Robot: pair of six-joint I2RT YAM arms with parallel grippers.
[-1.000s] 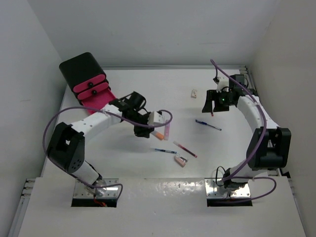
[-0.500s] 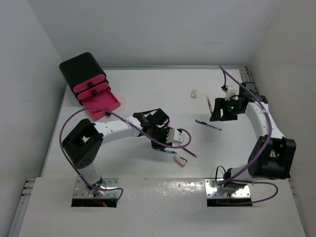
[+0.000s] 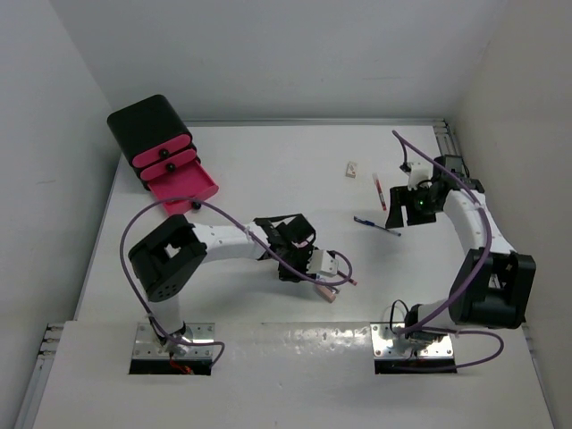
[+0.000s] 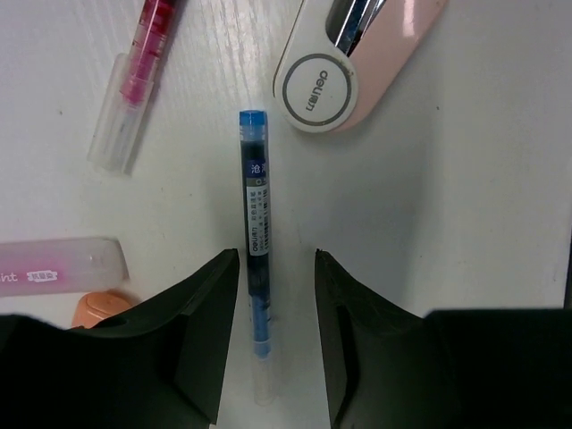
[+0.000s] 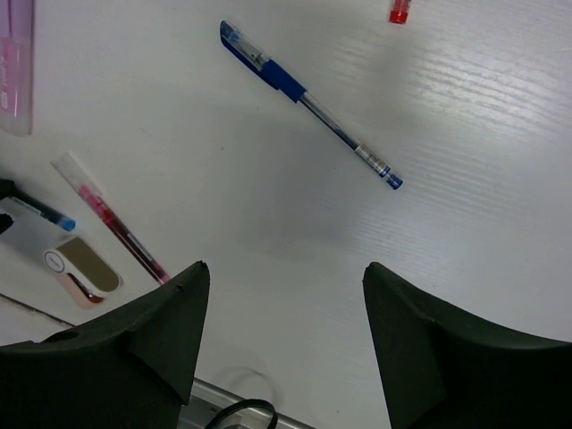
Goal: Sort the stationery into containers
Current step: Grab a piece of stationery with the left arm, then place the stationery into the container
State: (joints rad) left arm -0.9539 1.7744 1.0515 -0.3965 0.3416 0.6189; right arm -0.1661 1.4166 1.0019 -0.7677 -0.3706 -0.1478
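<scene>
Left fingers [image 4: 206,331] spread, straddling thin blue clear-barrel pen [image 4: 256,268] on white desk [image 4: 465,179]; light, stiff, slick, so pinch mid-barrel. Right fingers [image 5: 152,331] spread, empty; blue gel pen [image 5: 308,103] just far of them. Overhead: open pink drawer [image 3: 183,188] far left.

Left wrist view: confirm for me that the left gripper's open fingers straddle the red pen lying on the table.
Wrong in one respect. The left wrist view shows the left gripper with its open fingers straddling the blue pen lying on the table; the red pen lies apart, up and to the left of the fingers.
</scene>
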